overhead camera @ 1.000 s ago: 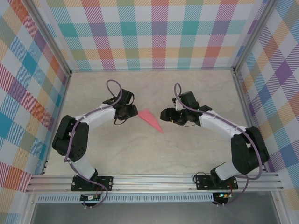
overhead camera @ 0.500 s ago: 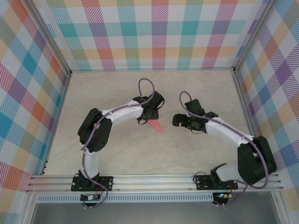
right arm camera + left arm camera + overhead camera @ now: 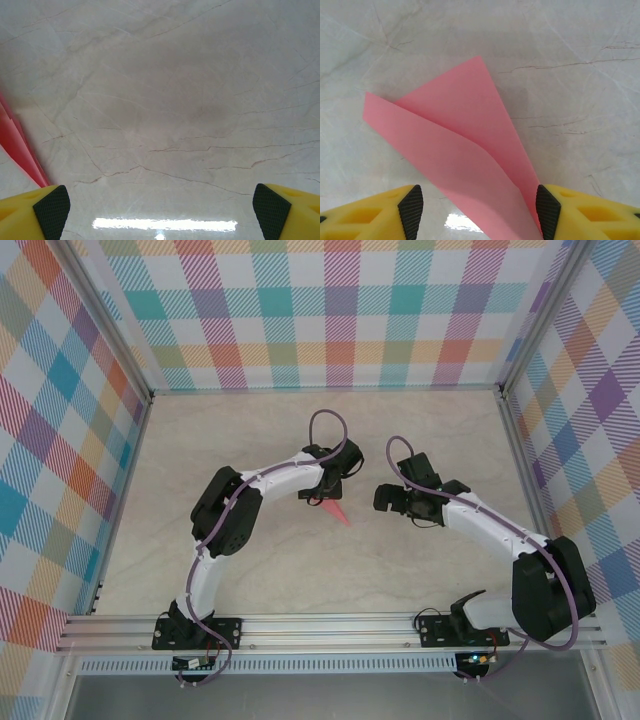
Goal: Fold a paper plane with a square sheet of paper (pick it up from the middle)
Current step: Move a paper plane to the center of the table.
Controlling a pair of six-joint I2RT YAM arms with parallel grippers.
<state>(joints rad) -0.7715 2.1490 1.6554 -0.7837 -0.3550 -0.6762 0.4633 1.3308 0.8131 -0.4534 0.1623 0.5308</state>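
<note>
1. Plane (image 3: 465,160) is pink folded paper, two overlapping layers, flat on the table (image 3: 250,440) near its middle
2. Top view: only the plane's (image 3: 338,512) pointed end shows, aimed near-right; the rest sits under the left arm's head
3. Left claw (image 3: 479,210) is open and straddles the plane's narrow end; it grips nothing
4. Its right pad (image 3: 547,210) is at the paper's edge, touching or just beside it, can't tell which; the left pad stands apart from the paper, with bare table between
5. Left claw (image 3: 328,496) is directly over the plane in the top view
6. Right claw (image 3: 160,207) is wide open, with bare marble-look table between the pads
7. Plane's edge (image 3: 17,142) shows at the left of the right wrist view, ending just above that claw's left pad
8. Right claw (image 3: 382,498) is just right of the plane and apart from it, facing the left claw
9. Plaid walls (image 3: 340,310) ring the table
</note>
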